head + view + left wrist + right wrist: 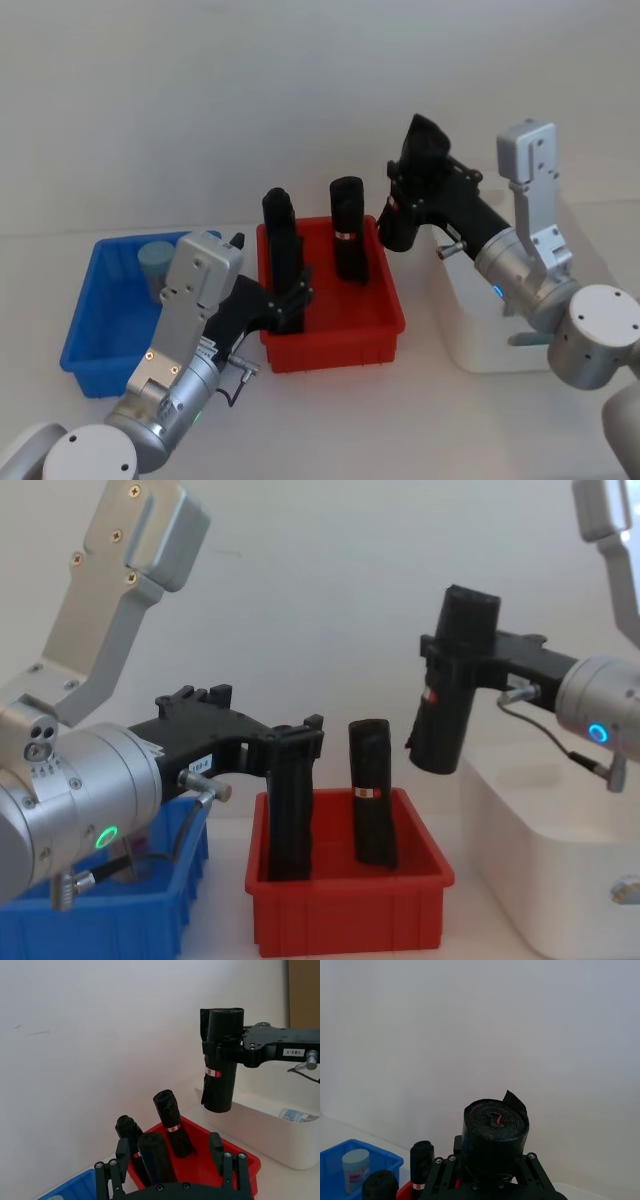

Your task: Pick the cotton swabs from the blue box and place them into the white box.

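The right gripper is clamped on a black roll and holds it in the air, between the red bin and the white box, just over the white box's near-left edge. The left gripper is at the red bin's front-left corner with its jaws spread on either side of a standing roll, not visibly squeezing it. Another roll stands near the bin's back edge.

The pictures disagree with the task: the arms are working the rolls from the red bin, not the swabs. One swab tub stands untouched at the back of the blue box, and another tub already lies inside the white box.

As a judgement, the step in hand is carrying a roll toward the white box. To serve the task, the next move calls for the left gripper to shift over the blue box's back edge and take the tub by its sides.
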You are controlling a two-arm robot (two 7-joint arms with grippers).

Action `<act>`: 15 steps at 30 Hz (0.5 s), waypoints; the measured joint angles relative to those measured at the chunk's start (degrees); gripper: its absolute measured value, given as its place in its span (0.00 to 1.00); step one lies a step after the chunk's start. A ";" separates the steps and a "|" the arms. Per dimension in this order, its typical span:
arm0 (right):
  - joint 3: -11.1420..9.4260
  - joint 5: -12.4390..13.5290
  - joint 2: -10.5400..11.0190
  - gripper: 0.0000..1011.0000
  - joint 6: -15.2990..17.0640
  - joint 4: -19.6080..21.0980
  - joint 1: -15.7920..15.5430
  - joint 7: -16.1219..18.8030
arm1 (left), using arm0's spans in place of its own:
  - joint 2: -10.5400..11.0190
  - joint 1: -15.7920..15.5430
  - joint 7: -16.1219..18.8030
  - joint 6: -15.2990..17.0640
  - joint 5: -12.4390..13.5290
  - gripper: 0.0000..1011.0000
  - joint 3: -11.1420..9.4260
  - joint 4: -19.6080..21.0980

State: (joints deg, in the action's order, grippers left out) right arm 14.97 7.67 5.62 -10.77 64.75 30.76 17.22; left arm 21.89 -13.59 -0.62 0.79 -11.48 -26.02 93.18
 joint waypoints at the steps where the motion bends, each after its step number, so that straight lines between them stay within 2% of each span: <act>1: -0.23 0.05 0.36 0.45 0.82 1.50 -0.68 -0.80 | 0.00 0.00 0.00 0.00 0.00 0.99 0.00 0.00; 4: -0.46 0.13 0.75 0.45 1.77 3.00 -1.38 -1.74 | 0.00 0.00 0.00 0.00 0.00 0.99 0.00 0.00; 7: -1.09 0.32 1.79 0.45 3.95 6.78 -3.21 -3.72 | 0.00 0.00 0.00 0.00 0.00 0.99 0.00 0.00; 15: -2.25 0.77 3.72 0.45 8.10 12.58 -6.54 -6.75 | 0.00 0.00 0.00 0.00 0.00 0.99 0.00 0.00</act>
State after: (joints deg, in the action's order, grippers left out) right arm 12.72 8.44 9.34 -2.67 77.33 24.22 10.46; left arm 21.89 -13.59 -0.62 0.80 -11.48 -26.02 93.18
